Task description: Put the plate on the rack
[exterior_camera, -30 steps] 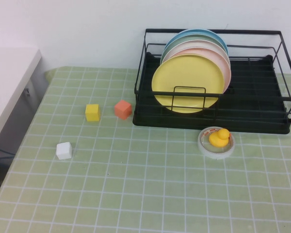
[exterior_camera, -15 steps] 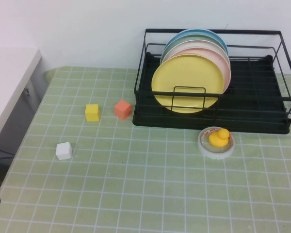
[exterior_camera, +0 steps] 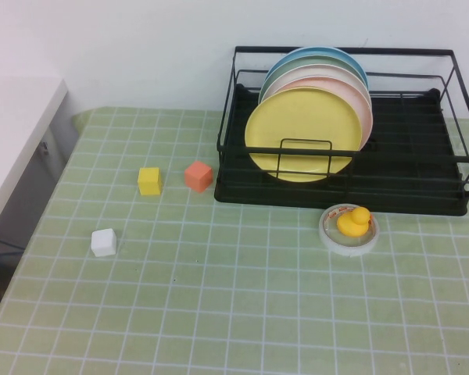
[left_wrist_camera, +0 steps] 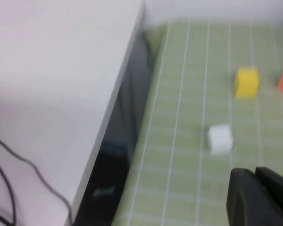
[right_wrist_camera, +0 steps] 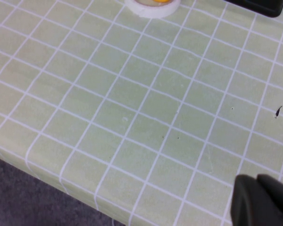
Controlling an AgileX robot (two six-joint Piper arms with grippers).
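High view shows the plate [exterior_camera: 302,134] upright in the rack [exterior_camera: 422,181], frontmost, so it could tip forward if nudged; left wrist view has the left gripper [left_wrist_camera: 260,197] closed near the table edge; right wrist view has the right gripper [right_wrist_camera: 262,201] closed, high over the cloth

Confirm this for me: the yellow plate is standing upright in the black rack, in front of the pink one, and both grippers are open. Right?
Not quite. The yellow plate does stand upright in the rack, in front of the pink plate, as the high view shows. But the left gripper and right gripper are shut, seen in their wrist views, holding nothing.
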